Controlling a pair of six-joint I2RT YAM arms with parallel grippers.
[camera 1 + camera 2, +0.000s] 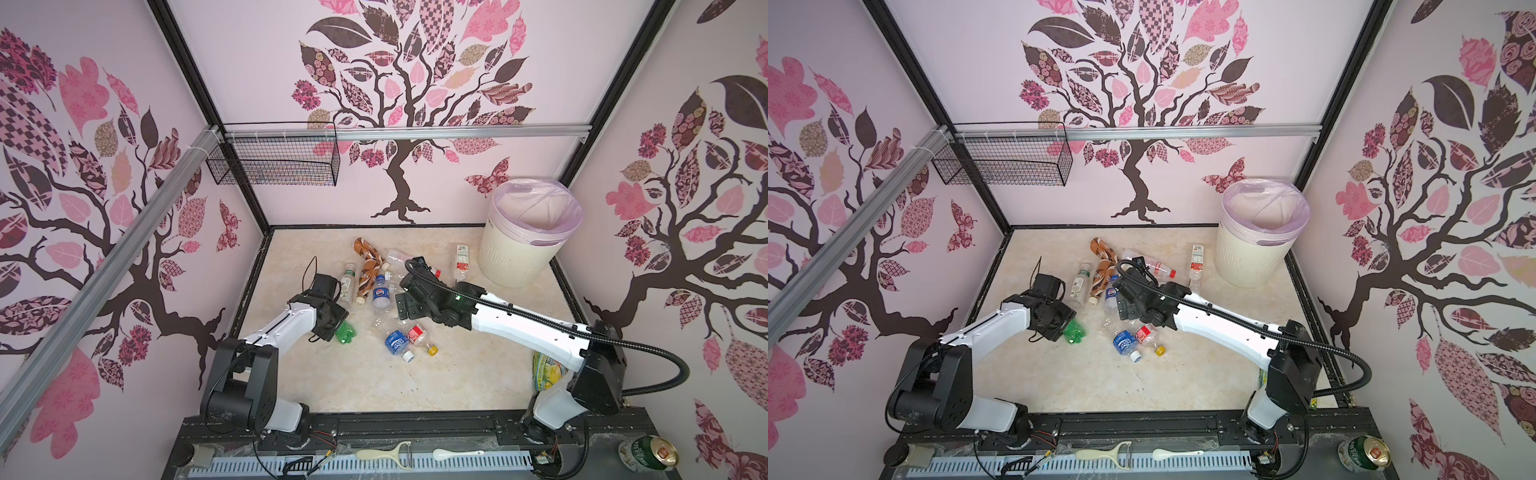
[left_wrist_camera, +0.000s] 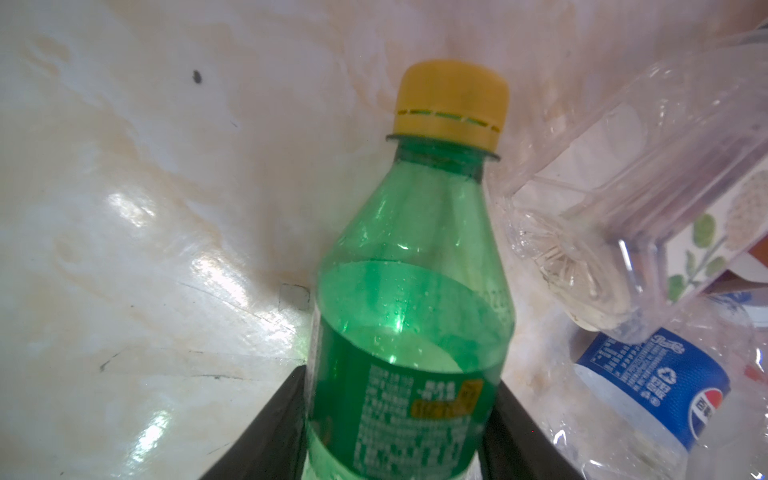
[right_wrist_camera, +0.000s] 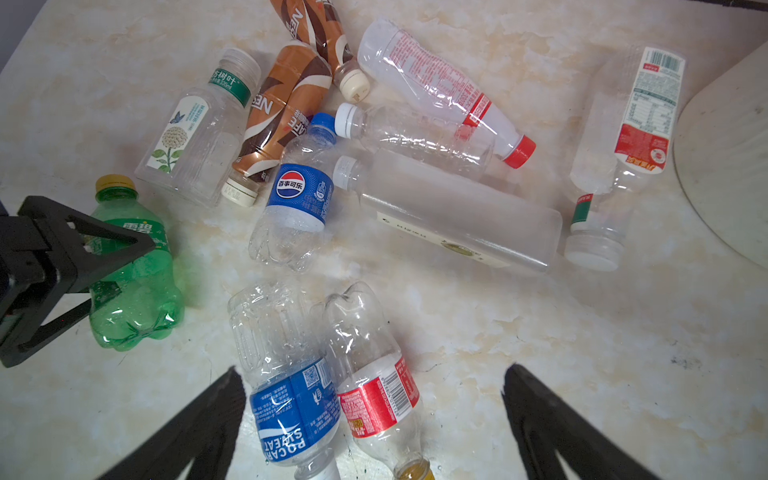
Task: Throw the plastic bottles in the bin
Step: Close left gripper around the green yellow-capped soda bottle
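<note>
One green yellow-capped plastic bottle [image 2: 409,291] is clamped by the left gripper [image 2: 403,376]; right gripper [image 3: 372,374] spread empty. Next: shift it a little toward the other bottles and let go of it there.

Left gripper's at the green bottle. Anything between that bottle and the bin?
Yes. The right arm stretches across the straight line to the bin, its open right gripper over the other bottles lying between. The green bottle would likely need lifting over them.
</note>
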